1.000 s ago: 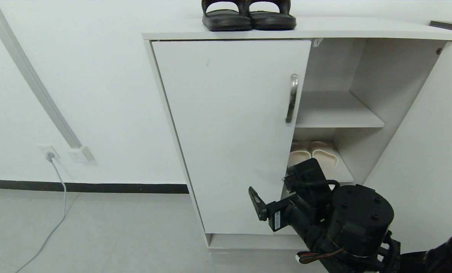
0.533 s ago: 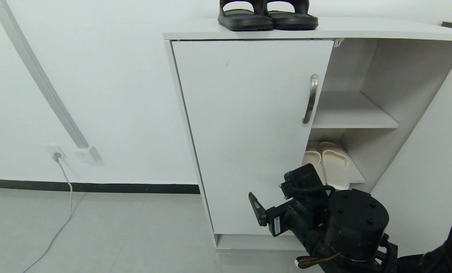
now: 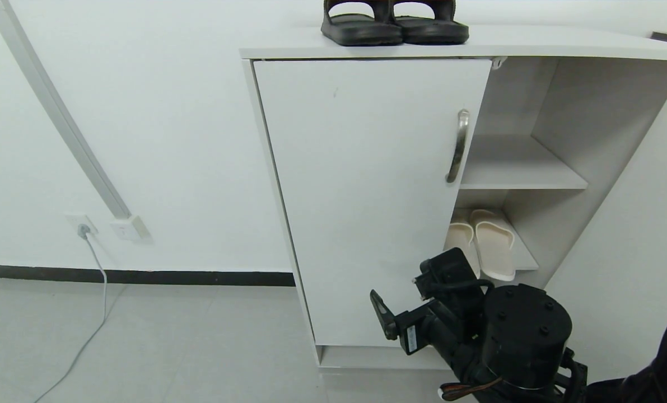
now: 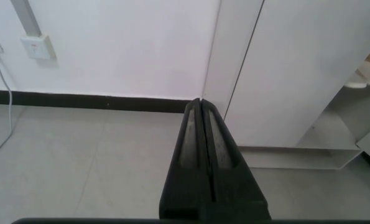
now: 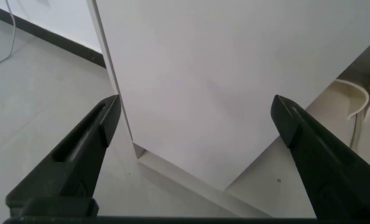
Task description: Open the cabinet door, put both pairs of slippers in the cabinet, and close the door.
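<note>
Slippers come in two pairs here. The black pair (image 3: 395,28) sits on top of the cabinet (image 3: 535,49), at 12 o'clock in the head view, its two shoes touching side by side. The beige pair (image 3: 493,243) lies inside on the lower shelf, near 4 o'clock. The right door (image 3: 630,224) stands open at 3 o'clock. The left door (image 3: 367,196) is closed, with its handle (image 3: 457,146) at the inner edge.

The right gripper (image 5: 195,109) is spread wide and holds nothing. It sits low in front of the left door's bottom corner, at 5 o'clock in the head view. The left gripper (image 4: 200,109) has its fingers pressed together on nothing and points toward the floor (image 4: 79,162) by the cabinet's outer side.

By the look of it, one pair is stowed and the black pair is left to do. These slides look light, rubbery and somewhat bendable, so they are not fragile, though a loose sole may sag. The likely best hold is a pinch across the two touching inner walls, or across both straps, so the shoes lift as one. The upper shelf (image 3: 523,168) seems the natural place for them.
</note>
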You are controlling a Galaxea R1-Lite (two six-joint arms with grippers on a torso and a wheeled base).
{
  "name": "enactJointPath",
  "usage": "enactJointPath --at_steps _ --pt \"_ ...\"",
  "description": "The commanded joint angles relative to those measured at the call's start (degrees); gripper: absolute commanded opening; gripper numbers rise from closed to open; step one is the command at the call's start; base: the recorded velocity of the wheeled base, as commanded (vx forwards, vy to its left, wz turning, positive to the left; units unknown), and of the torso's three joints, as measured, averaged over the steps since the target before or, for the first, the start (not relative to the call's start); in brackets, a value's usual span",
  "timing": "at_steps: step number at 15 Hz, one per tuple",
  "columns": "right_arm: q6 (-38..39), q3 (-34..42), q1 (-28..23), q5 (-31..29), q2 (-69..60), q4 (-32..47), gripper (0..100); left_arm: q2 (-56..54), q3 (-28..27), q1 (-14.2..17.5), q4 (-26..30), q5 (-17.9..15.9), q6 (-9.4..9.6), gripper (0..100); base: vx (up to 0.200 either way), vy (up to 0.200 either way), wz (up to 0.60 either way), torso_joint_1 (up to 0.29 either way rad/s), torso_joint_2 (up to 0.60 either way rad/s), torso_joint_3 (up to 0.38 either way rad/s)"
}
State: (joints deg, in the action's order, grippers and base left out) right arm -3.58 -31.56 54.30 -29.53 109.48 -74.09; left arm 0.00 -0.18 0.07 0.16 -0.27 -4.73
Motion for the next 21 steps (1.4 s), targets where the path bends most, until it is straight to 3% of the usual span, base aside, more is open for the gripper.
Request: enactJointPath --at_steps 1,5,9,21 --pt "-0.02 0.01 0.02 -0.01 0.29 0.00 100 0.09 0.01 0.01 0.02 0.00 -0.02 0 0.000 0.000 0.00 0.000 0.00 0.000" --pt "0.07 0.01 -0.07 0.08 0.64 0.00 100 0.00 0.01 0.01 0.02 0.00 -0.02 0 0.000 0.000 0.00 0.000 0.00 0.000" --pt "0.07 0.01 -0.07 0.08 0.73 0.00 100 0.00 0.01 0.01 0.02 0.00 -0.02 0 0.000 0.000 0.00 0.013 -0.20 -0.300" --pt "0.07 0.54 -0.07 0.08 0.82 0.00 100 0.09 0.01 0.01 0.02 -0.08 -0.02 0 0.000 0.000 0.00 0.108 -0.49 -0.346"
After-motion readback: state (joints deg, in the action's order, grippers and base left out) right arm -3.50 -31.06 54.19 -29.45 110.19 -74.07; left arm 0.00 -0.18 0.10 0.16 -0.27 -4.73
